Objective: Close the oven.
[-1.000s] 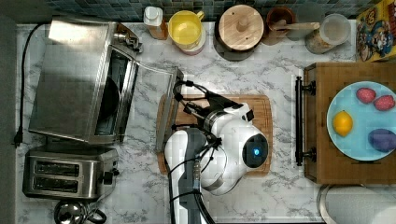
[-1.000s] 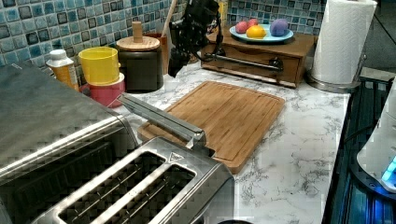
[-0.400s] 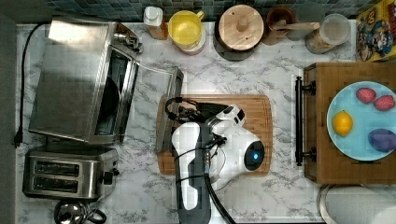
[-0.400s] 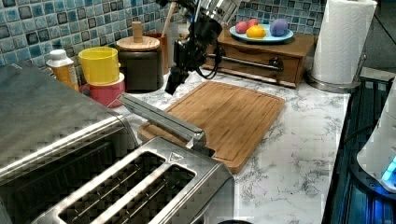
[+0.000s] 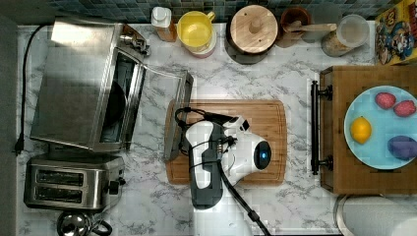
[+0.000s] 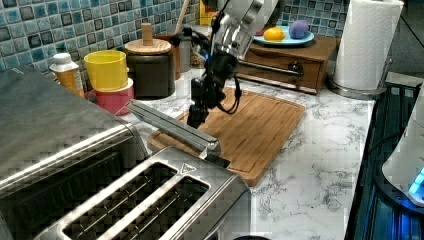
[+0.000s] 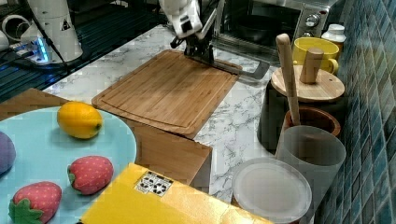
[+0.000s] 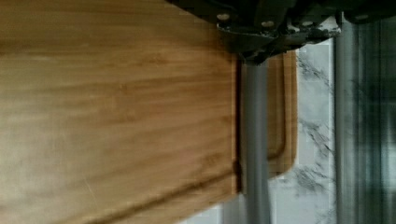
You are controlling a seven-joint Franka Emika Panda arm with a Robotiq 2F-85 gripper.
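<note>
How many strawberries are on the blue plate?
2. Both sit on the blue plate: one strawberry near the rim at the top view's top, the other strawberry just to the top view's right of it. None looks hidden.

In the top view: oven (image 5: 83, 83) at left, door (image 5: 177, 115) down over cutting board's (image 5: 265, 128) left edge — toaster (image 5: 71, 183) below it — gripper (image 6: 196, 112) at door handle.

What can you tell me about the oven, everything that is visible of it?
The oven is a large boxy appliance of brushed steel, standing at the top view's left on the marble counter, beside a two-slot toaster. Its glass door, framed in metal, hangs open and about level, and its bar handle reaches over the edge of the wooden cutting board. The inside looks dark. The gripper is at the handle.
</note>
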